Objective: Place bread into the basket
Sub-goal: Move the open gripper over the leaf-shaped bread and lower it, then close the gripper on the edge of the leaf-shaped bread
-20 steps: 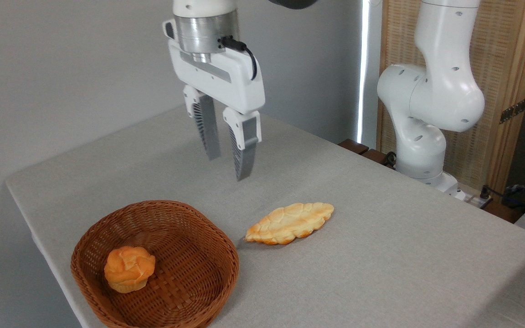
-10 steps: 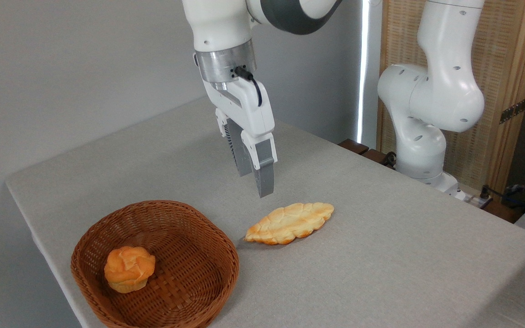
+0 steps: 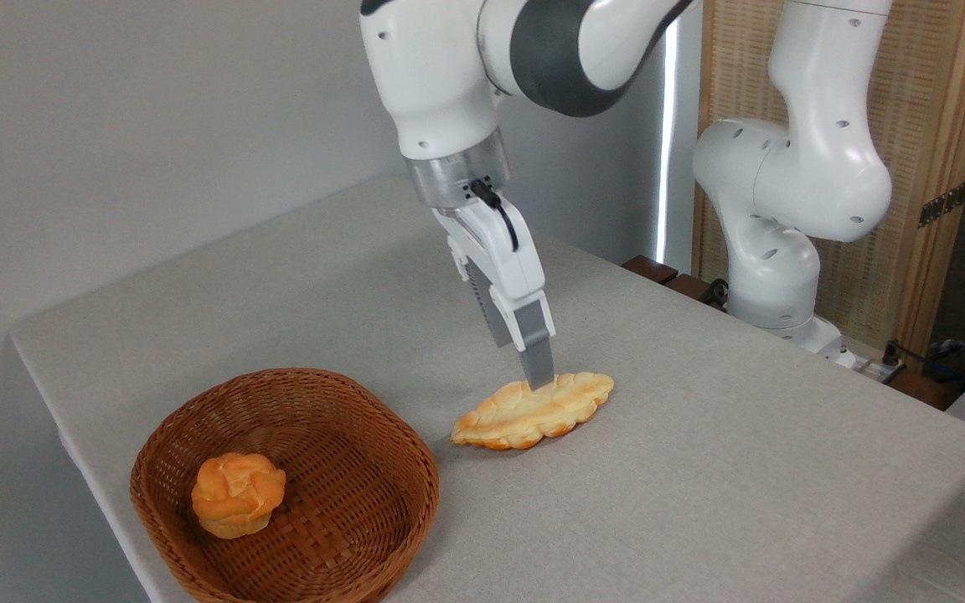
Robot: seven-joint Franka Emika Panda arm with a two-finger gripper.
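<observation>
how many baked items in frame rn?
2. A long, flat pale golden braided loaf lies on the grey table under the gripper; a small round orange-brown bun sits inside the reddish-brown wicker basket. None looks hidden.

Pale golden bread (image 3: 533, 410) with browned tips and braided bumps; right of it nothing coloured, left a reddish-brown woven basket (image 3: 348, 469) holding 1 orange-brown bun (image 3: 237, 493); grey tablecloth (image 3: 700, 486).

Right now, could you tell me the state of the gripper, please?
Gripper: fingertips down at the bread, seen edge-on; open.
</observation>
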